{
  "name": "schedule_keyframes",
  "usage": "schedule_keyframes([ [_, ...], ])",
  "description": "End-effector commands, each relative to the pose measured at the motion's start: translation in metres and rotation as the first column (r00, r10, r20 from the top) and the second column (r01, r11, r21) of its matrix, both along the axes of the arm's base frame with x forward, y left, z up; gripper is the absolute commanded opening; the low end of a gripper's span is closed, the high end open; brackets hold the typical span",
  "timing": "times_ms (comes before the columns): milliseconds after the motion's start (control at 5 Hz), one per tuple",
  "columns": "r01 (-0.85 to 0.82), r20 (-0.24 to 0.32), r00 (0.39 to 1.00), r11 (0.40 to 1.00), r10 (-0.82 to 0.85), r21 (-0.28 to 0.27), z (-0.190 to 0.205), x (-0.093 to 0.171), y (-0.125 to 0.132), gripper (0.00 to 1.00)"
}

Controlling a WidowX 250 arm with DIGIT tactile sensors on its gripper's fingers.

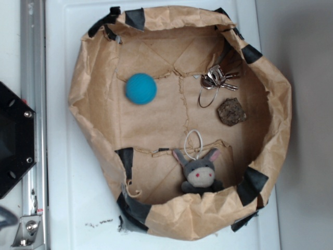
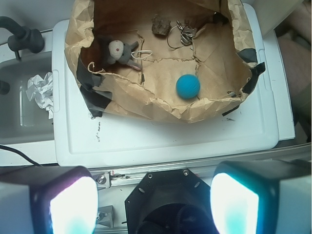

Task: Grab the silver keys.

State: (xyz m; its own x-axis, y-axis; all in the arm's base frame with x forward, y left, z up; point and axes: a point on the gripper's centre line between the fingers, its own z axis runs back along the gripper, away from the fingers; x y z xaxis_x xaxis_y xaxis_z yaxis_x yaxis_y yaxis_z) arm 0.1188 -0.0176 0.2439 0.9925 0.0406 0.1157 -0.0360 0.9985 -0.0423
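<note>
Wide brown paper bin [image 1: 93, 94], black-taped at the rim, on a white lid [image 1: 62, 172]. Inside, well apart: teal ball [image 1: 141, 88], grey plush donkey [image 1: 199, 172], brown rock [image 1: 231, 111]. Silver keys [image 1: 214, 80] just beside the rock, against the far-right wall; keys bunched pointing right, wire ring trailing down-left. Gripper [image 2: 153, 204] spread open, back over the base, holding nothing.
</note>
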Motion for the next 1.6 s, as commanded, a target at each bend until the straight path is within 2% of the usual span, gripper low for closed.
schedule_keyframes([
  [0,0.000,0.000,1.000,1.000,0.000,0.000,0.000,0.000,0.000,1.00],
  [200,0.001,-0.040,0.999,1.000,-0.002,-0.010,-0.015,0.050,-0.008,1.00],
  [400,-0.072,0.013,0.997,0.997,0.072,0.005,-0.033,0.090,-0.016,1.00],
  [600,-0.133,0.063,0.989,0.991,0.135,-0.022,-0.058,0.115,-0.017,1.00],
  [800,-0.147,0.182,0.971,0.987,0.158,-0.069,-0.088,0.122,-0.010,1.00],
  [1000,-0.175,0.157,0.972,0.984,0.176,-0.019,-0.111,0.139,0.001,1.00],
  [1400,-0.196,0.224,0.953,0.979,0.202,-0.049,-0.109,0.153,0.017,1.00],
])
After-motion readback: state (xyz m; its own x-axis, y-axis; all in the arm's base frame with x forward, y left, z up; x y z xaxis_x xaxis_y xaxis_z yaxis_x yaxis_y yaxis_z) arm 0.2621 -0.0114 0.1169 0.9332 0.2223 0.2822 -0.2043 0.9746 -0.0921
